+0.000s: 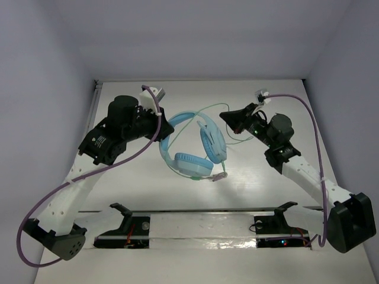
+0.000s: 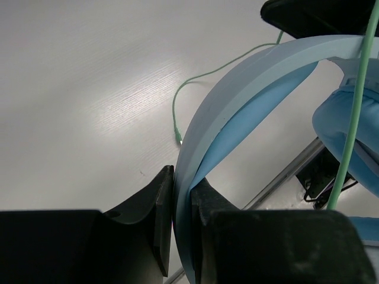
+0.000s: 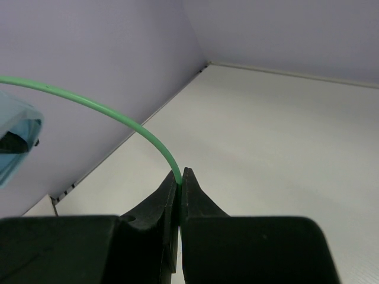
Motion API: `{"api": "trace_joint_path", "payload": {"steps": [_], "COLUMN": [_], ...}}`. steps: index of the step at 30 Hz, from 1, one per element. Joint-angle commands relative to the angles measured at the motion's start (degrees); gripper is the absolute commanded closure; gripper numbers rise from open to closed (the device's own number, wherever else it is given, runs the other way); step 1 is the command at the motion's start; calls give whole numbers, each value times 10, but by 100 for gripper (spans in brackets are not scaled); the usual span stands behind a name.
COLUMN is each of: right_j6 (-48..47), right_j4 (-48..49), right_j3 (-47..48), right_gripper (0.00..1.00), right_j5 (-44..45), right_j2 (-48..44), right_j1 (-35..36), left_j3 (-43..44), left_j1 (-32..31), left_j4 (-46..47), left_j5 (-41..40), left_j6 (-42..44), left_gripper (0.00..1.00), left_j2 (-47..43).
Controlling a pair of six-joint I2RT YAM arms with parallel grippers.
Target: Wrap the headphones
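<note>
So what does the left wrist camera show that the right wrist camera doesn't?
Only the left wrist view shows the left jaws clamping the light blue headband, and the green cable's free end lying on the table. Only the right wrist view shows the right jaws pinching that cable, plus the purple walls. Both show the green cable, the white table and some of the light blue headphones.
</note>
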Motion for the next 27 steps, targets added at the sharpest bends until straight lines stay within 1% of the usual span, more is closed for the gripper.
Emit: {"api": "trace_joint_path", "payload": {"steps": [1, 3, 7, 11, 13, 19, 23, 27], "right_j6": [3, -4, -14, 5, 10, 31, 52, 73], "right_j4": [24, 3, -20, 7, 9, 44, 77, 118], "right_j3": [12, 24, 48, -7, -19, -65, -66, -78], "right_gripper": [100, 100, 100, 100, 100, 100, 100, 100], "right_j5": [32, 58, 61, 54, 49, 37, -21, -45], "right_j2": [-35, -45, -54, -77, -81, -63, -12, -2], "right_j1": [0, 0, 0, 0, 0, 0, 0, 0], "left_j3": [27, 17, 16, 15, 9, 26, 24, 22], "left_j1": [2, 2, 2, 2, 2, 13, 23, 29], "left_j4": [48, 47, 54, 62, 71, 88, 118, 135], "left_j5": [7, 5, -6, -19, -1, 43, 87, 68], "left_j6": [-16, -15, -16, -20, -22, -36, -58, -70], "left_gripper": [100, 100, 100, 100, 100, 100, 100, 100], "left_j2": [-2, 2, -7, -9, -3, -1, -2, -6]}}
